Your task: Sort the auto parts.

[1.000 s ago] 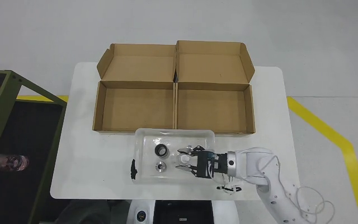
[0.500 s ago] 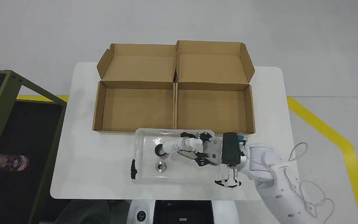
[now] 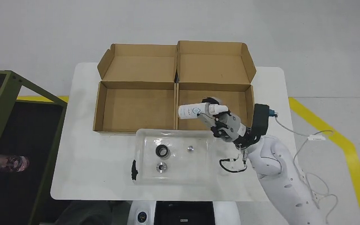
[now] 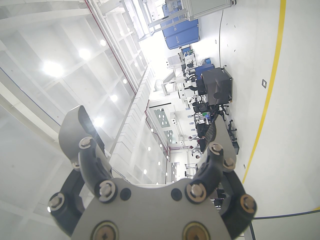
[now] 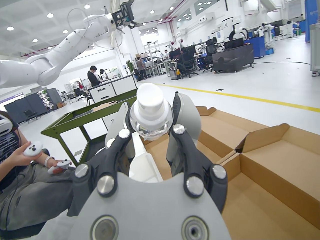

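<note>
Fingers (image 5: 187, 116) of our right gripper (image 3: 203, 111) are clamped on a white bottle with a white cap. We hold it in the air, lying roughly level, over the left side of the right cardboard box (image 3: 225, 112), close to the wall it shares with the left cardboard box (image 3: 138, 109). Both boxes sit open, side by side, on the white surface (image 3: 84, 140). Just in front of them lies a clear tray (image 3: 145, 175). In it we see a black ring (image 3: 163, 151), a silver round part (image 3: 162, 166) and a smaller silver piece (image 3: 190, 148), all apart from one another. Our left gripper (image 4: 147, 121) is raised high toward the ceiling, its fingers spread with nothing between them.
</note>
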Available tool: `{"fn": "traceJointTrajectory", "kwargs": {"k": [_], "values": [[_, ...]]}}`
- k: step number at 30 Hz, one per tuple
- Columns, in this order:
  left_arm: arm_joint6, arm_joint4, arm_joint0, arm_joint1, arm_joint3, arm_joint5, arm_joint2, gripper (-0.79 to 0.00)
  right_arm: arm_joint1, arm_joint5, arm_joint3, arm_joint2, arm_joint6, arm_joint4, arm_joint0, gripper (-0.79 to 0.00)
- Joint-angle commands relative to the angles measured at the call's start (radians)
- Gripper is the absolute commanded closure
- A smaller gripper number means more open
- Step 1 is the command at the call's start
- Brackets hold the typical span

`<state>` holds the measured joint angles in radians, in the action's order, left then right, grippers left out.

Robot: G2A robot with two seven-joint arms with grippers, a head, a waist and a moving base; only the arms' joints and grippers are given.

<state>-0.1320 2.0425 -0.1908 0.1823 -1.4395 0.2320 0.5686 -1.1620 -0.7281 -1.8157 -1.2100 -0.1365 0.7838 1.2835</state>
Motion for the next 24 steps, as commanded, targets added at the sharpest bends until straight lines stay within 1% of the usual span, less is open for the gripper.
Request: {"fn": "traceJointTrajectory", "kwargs": {"k": [1, 7, 13, 17, 24], "values": [[0.000, 0.000, 0.000, 0.000, 0.000, 0.000, 0.000, -0.785, -0.003, 0.025, 0.019, 0.000, -0.002, -0.013, -0.014, 0.000], [0.000, 0.000, 0.000, 0.000, 0.000, 0.000, 0.000, -0.785, -0.010, 0.093, 0.065, 0.004, 0.012, 0.016, -0.060, 0.000], [0.000, 0.000, 0.000, 0.000, 0.000, 0.000, 0.000, -0.785, -0.017, 0.166, 0.115, 0.019, 0.053, 0.087, -0.108, 0.000], [0.000, 0.000, 0.000, 0.000, 0.000, 0.000, 0.000, -0.785, -0.021, 0.204, 0.151, 0.028, 0.094, 0.114, -0.142, 0.000], [0.000, 0.000, 0.000, 0.000, 0.000, 0.000, 0.000, -0.785, -0.027, 0.234, 0.196, 0.054, 0.197, 0.176, -0.204, 0.000]]}}
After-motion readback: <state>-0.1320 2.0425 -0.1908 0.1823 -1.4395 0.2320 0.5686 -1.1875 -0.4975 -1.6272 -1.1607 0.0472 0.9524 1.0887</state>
